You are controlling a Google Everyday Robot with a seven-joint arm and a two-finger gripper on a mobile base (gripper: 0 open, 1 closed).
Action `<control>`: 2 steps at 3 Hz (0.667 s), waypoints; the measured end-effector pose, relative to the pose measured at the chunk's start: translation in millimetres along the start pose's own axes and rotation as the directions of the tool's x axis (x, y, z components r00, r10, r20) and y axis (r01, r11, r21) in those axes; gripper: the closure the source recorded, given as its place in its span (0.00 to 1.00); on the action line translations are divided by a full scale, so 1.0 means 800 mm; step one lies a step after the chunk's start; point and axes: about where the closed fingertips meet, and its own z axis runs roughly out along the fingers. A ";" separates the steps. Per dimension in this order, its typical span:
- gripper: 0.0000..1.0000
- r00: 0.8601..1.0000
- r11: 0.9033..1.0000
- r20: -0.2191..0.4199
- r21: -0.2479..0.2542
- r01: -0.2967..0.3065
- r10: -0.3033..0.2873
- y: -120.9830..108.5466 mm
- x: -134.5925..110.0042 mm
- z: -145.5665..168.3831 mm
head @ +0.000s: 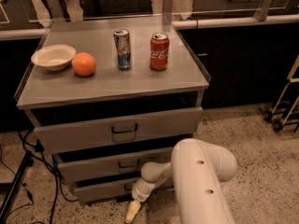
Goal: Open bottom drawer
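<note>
The bottom drawer point(100, 189) is the slimmest grey front, lowest of three in the grey metal cabinet point(28, 97). It stands out a little from the cabinet body, as do the two drawers above it. Its small dark handle point(126, 186) is partly hidden behind my white wrist. My gripper point(132, 211) hangs just below and in front of that handle, close to the floor, its yellowish tip pointing down. My thick white arm point(201, 171) reaches in from the lower right.
On the cabinet top stand a white bowl point(53, 56), an orange point(84, 64), a blue-silver can point(122, 48) and a red cola can point(159, 51). Black cables point(44, 171) and a tripod leg point(14, 185) lie at the left. A cart with wheels point(280, 111) stands at the right.
</note>
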 end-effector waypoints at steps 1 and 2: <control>0.00 1.000 1.000 0.000 -0.008 -0.009 0.009 0.008 0.003 -0.002; 0.00 1.000 0.999 0.002 -0.034 -0.031 0.031 0.033 0.012 -0.008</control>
